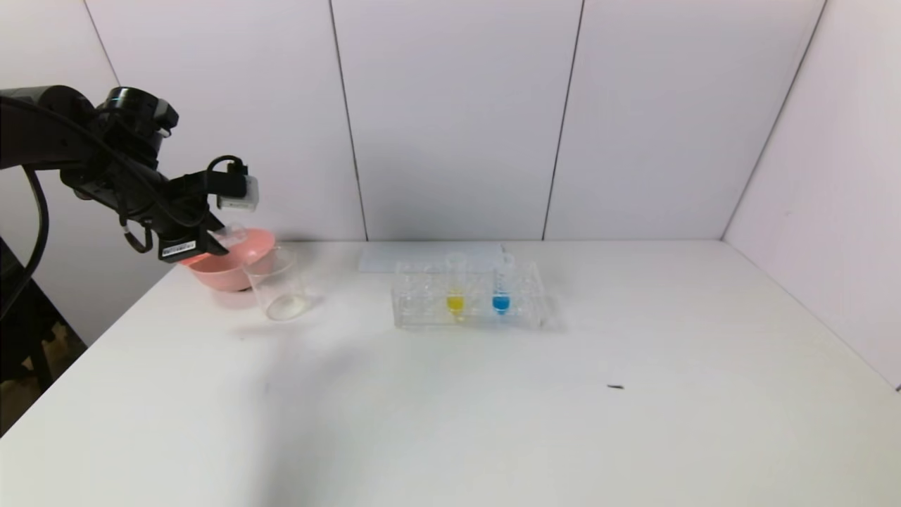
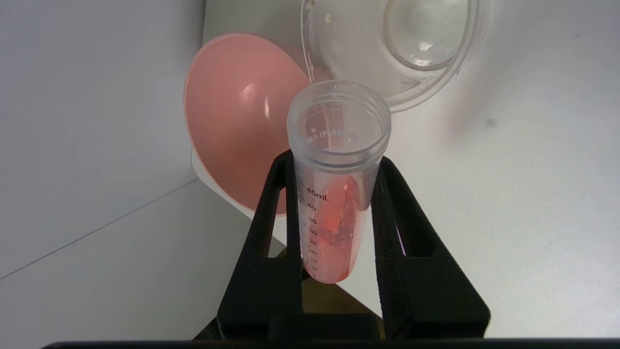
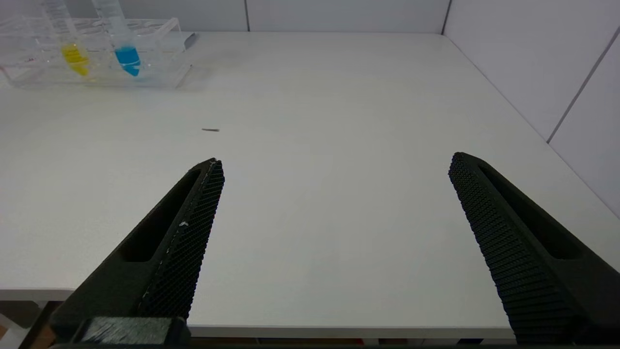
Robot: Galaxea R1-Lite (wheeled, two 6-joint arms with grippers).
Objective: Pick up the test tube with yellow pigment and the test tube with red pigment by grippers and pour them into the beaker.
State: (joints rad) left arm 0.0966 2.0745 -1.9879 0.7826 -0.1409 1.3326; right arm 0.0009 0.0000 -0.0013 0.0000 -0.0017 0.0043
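My left gripper (image 2: 336, 162) is shut on the test tube with red pigment (image 2: 334, 194), held tilted in the air at the table's far left. Orange-red liquid lies along the tube's inside wall. The tube's open mouth (image 1: 232, 232) hangs over the pink bowl's rim, close beside the beaker (image 1: 278, 285). In the left wrist view the beaker (image 2: 339, 48) lies just beyond the tube's mouth and looks clear inside. The test tube with yellow pigment (image 1: 455, 289) stands upright in the clear rack (image 1: 422, 310). My right gripper (image 3: 335, 162) stands open with nothing in it, above the table's front edge.
The pink bowl (image 1: 225, 271) sits behind and left of the beaker, touching or nearly touching it. A tube of blue liquid (image 1: 500, 292) stands in the rack to the right of the yellow one. A small dark speck (image 1: 616, 386) lies on the white table.
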